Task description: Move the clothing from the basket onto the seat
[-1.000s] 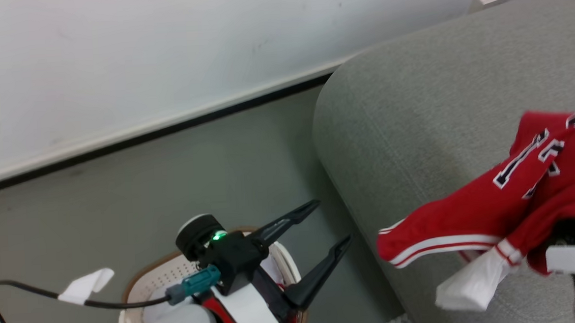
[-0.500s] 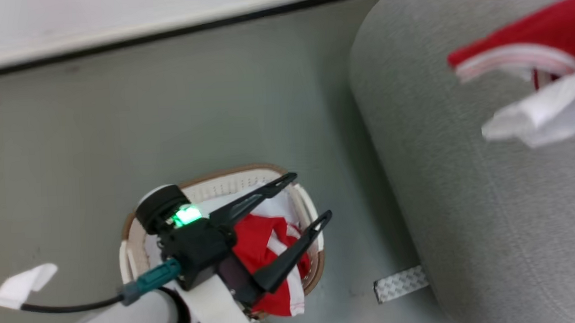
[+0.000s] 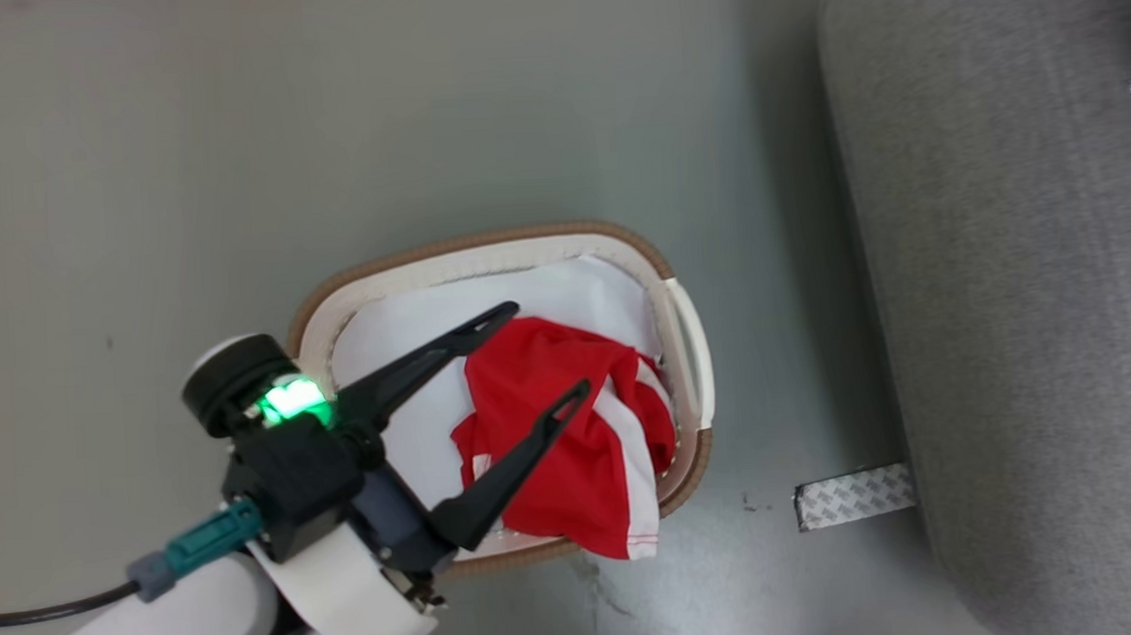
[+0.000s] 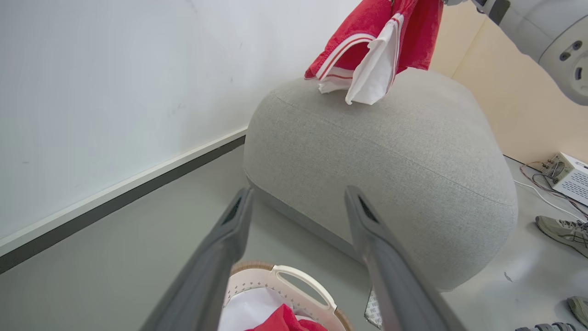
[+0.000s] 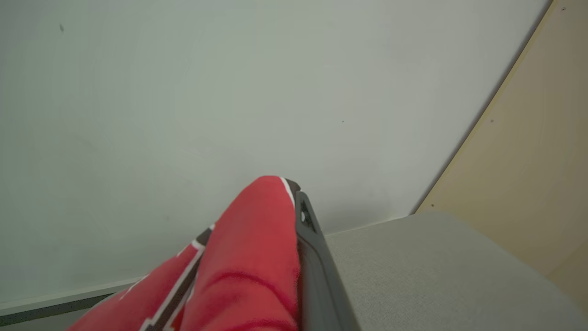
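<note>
Red clothing (image 3: 612, 460) lies in the basket (image 3: 484, 244), now fully seen; camera dipped.

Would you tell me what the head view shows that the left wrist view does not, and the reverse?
Head view: the basket seen whole from above, white fabric under a red garment inside it, and a silver patterned strip on the floor by the seat. Left wrist view: a red and white bundle hanging over the seat's top beside the right arm, the wall, a white box and grey shoes. Both: the open left gripper over the basket, the red garment and the seat; the head view catches just the bundle's edge.
</note>
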`<state>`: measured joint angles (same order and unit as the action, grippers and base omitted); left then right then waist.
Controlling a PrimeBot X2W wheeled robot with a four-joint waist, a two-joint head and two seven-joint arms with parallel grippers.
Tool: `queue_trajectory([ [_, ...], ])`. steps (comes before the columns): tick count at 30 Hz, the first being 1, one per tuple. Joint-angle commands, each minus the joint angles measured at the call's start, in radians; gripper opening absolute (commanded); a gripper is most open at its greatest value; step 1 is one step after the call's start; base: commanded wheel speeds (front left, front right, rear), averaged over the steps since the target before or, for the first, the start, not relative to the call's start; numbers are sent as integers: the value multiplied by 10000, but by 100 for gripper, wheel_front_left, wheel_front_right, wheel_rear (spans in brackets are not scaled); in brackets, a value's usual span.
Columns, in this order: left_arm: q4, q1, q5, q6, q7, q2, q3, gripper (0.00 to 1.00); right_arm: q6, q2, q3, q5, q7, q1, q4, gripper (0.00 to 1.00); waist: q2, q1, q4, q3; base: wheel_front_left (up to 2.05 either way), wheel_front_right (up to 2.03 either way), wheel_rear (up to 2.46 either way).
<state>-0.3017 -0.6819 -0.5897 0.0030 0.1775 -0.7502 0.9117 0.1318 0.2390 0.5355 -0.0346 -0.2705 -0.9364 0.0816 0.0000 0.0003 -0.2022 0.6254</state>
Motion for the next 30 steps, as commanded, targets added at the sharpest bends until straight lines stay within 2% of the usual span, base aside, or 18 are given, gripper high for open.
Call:
queue_trajectory([
  [1,-16,-80,-65,-10,66,-156,-64,100,-22,105,179,-255,-96,238,219,0,0,-3,207,269,0,0,0],
  [6,23,-11,-125,-12,169,-302,-151,100,-22,119,901,-1288,-417,863,933,0,0,-3,301,348,0,0,0],
  [12,168,51,-211,37,185,-207,-107,100,-22,-77,780,-1755,-1227,1852,1487,0,0,-3,272,57,0,0,0],
  [14,222,45,-215,48,148,-154,-88,100,-22,-72,682,-1633,-1379,2033,1500,43,0,-3,235,-83,0,0,0],
  [15,245,38,-233,55,136,-124,-78,100,-22,-46,614,-1568,-1376,2126,1472,100,0,-3,219,-163,0,0,0],
  [19,447,109,-292,102,153,26,-18,100,-22,254,-1,-1275,-1722,2531,1434,100,0,-3,143,-676,0,0,0],
  [23,791,296,-408,199,260,302,45,100,-22,688,-800,-693,-2719,3049,1499,100,0,-3,92,-1505,0,0,0],
  [30,1586,774,-807,465,482,939,140,100,-23,2312,-2287,643,-3516,4026,1197,100,0,-3,142,-3311,0,0,0],
])
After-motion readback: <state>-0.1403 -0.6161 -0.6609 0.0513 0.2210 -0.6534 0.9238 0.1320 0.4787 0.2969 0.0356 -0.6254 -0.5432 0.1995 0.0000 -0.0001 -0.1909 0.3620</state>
